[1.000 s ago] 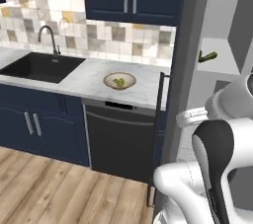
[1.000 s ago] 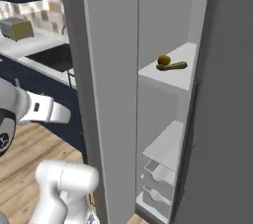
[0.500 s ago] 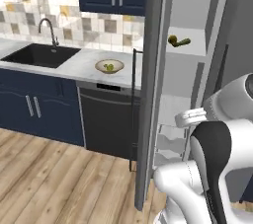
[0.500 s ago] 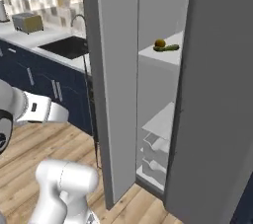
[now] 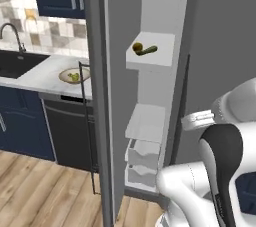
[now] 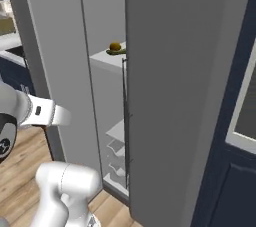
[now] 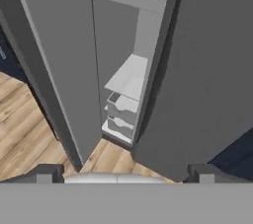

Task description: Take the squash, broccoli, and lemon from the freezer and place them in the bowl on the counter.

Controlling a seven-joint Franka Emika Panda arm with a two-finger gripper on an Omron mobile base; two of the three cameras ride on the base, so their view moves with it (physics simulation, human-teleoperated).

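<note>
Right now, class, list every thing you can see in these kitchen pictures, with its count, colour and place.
Freezer door: one, grey, standing open.
Shelf: one, white, upper part of the freezer.
Lemon: one, yellow, on that shelf.
Green vegetable: one, beside the lemon; which kind is too small to tell.
Drawers: two, white, freezer bottom.
Bowl: one, pale, on the counter, something green inside.
Counter: one, white.
Sink: one, black, with a tap.
Dishwasher: one, dark, under the counter.
Floor: wood.
Claw: dark tips apart, holding nothing.
</note>
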